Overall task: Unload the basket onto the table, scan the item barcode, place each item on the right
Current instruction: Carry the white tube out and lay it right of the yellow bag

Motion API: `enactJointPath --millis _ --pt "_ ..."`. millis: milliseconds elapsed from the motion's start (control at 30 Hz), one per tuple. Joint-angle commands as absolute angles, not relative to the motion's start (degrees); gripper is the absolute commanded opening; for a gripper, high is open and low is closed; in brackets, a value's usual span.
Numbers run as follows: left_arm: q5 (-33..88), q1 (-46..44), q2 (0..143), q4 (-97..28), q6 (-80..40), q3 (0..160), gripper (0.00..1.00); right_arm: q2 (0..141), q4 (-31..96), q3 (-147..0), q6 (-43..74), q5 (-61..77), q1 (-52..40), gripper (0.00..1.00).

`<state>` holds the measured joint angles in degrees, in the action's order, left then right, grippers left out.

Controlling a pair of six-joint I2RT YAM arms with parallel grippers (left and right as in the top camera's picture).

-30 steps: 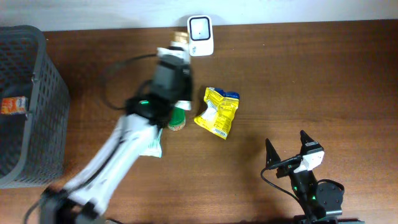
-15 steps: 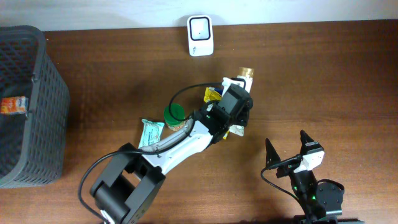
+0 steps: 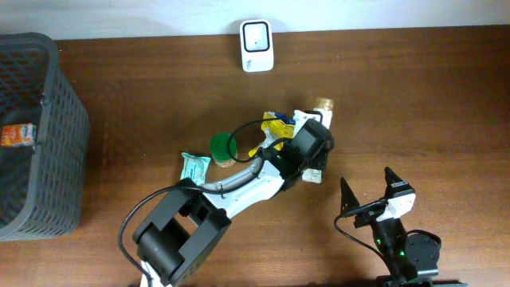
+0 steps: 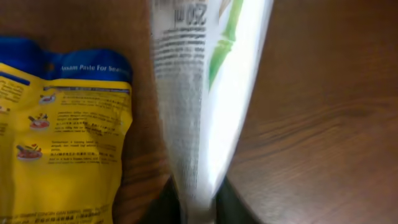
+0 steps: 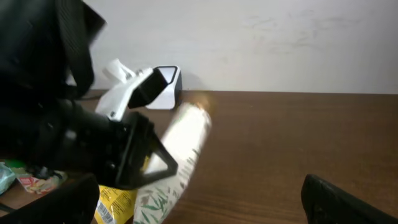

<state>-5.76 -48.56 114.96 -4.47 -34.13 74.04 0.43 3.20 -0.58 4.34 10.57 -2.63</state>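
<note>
Right gripper (image 3: 366,182) sits nearest, jaws spread wide, nothing in them. Left gripper (image 4: 198,199) has the white plastic tube with green leaf print (image 4: 186,93) between its fingers, just beside the yellow foil pouch (image 4: 62,143). Pinching or slack, I can't tell. I'd open the fingers and leave the tube on the table, away from the white box scanner (image 3: 256,36), which is well apart at the far edge. Brown wood table (image 3: 414,96), plain pale wall (image 5: 280,37) behind.

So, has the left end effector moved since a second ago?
Yes. The left end effector left the scanner, going down-right past the yellow pouch.
</note>
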Motion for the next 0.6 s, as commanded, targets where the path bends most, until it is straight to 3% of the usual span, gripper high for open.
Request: enactJointPath --millis 0,133,333,567 --pt "-5.1 -48.8 115.2 -3.0 -34.5 75.2 0.53 0.2 3.6 -0.3 4.8 10.9 -3.0 0.98" --pt "-5.1 -48.7 115.2 -2.4 -34.5 75.2 0.61 0.2 3.6 -0.3 4.8 10.9 -3.0 0.98" --pt "-5.1 -46.5 111.3 -3.3 -29.3 75.2 0.61 0.2 3.6 -0.3 4.8 10.9 -3.0 0.98" --pt "-5.4 -40.2 98.5 -7.9 -21.2 75.2 0.69 0.2 3.6 -0.3 4.8 10.9 -3.0 0.98"
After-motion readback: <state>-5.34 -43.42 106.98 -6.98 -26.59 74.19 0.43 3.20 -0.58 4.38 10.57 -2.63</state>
